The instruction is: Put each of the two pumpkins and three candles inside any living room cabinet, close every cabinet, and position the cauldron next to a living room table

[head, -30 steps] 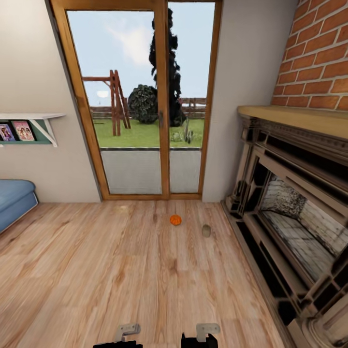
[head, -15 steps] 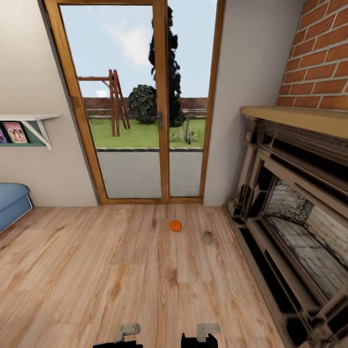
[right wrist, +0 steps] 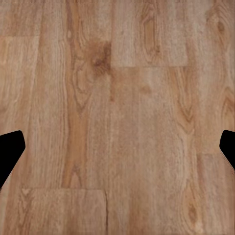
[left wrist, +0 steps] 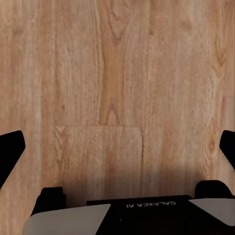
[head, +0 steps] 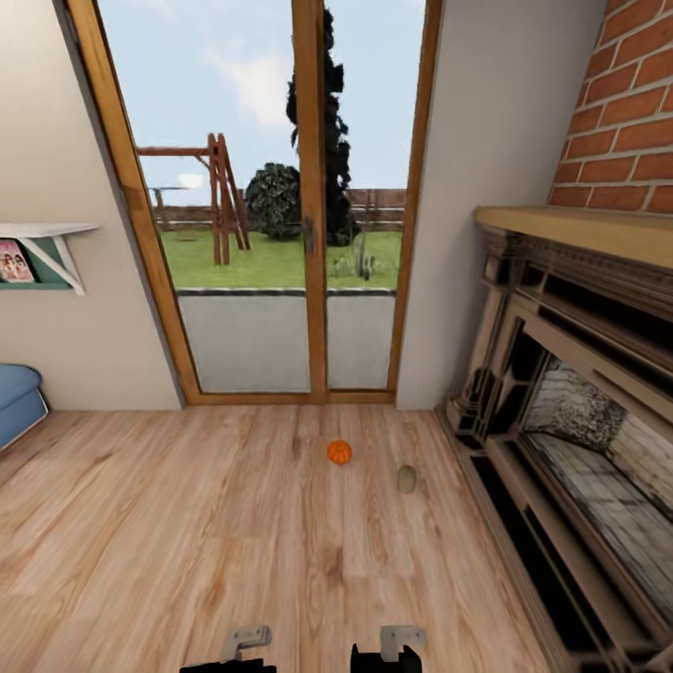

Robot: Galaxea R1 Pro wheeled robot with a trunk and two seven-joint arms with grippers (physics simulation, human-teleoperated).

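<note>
left gripper (left wrist: 117,152): black fingertips, white-grey housing, black plate marked "GALAXEA AI" | right gripper (right wrist: 117,147): black fingertips | head view: grey brackets on black blocks

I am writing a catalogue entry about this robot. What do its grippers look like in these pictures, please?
The left gripper has black fingers with pale inner edges, on a black body with light grey panels and white "GALAXEA AI" lettering. The right gripper shows similar black fingertips. In the head view, grey brackets sit on black parts.
</note>
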